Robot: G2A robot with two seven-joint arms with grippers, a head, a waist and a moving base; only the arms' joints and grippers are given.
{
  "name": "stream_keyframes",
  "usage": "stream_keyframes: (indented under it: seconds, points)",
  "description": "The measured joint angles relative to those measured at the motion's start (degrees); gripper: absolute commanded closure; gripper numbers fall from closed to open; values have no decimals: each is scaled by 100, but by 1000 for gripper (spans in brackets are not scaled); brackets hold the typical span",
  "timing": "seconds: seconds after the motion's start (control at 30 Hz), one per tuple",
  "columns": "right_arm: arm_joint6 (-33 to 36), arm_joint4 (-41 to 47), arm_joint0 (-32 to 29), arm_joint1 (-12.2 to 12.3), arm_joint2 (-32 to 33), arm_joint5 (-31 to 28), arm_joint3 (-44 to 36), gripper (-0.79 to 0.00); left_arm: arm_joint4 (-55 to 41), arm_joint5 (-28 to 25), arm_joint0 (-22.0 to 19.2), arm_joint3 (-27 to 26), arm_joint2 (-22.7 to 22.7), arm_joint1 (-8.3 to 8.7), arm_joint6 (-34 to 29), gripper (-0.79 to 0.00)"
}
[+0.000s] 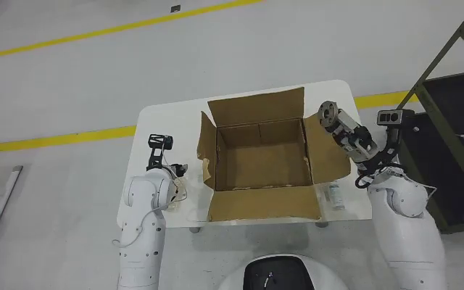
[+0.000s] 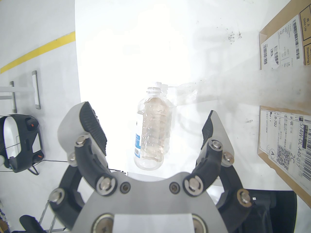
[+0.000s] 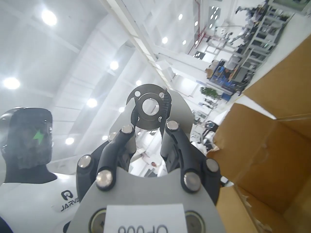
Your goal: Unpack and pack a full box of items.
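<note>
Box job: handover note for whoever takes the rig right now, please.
Left gripper: fingers open, above the clear bottle lying on the table, left of the box.
Right gripper: shut on a metal flange, held up by the box's right flap.
Box: open, flaps out, bare floor showing. A small item lies on the table at its right.
Done: unpacking, it seems.
Left: pack the things back.

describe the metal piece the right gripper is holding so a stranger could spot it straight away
Start at the open cardboard box on the white table. By its right flap the right gripper is raised, shut on a metal flange. It is a flat grey disc with a large centre hole ringed by small holes, unlike the clear plastic bottle lying on the table.
</note>
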Motion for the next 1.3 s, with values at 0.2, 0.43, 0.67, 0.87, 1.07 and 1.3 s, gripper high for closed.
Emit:
stream_keyframes:
  seconds: [0.2, 0.43, 0.67, 0.87, 1.07, 1.3]
  points:
    - [-539, -642, -439, 95, 467, 44, -610, 0, 0, 0, 0, 0, 0, 0, 0, -785]
    - [-911, -945, -887, 185, 892, -13, -670, 0, 0, 0, 0, 0, 0, 0, 0, -785]
    - [-1442, -1879, -1320, 258, 1186, 72, -650, 0, 0, 0, 0, 0, 0, 0, 0, -785]
    - [-1850, -2667, -1638, 299, 1227, 297, -681, 0, 0, 0, 0, 0, 0, 0, 0, -785]
    - [-2127, -3540, -1858, 354, 1271, 635, -786, 0, 0, 0, 0, 0, 0, 0, 0, -785]
    - [-2337, -4844, -2119, 409, 1161, 1361, -1083, 0, 0, 0, 0, 0, 0, 0, 0, -785]
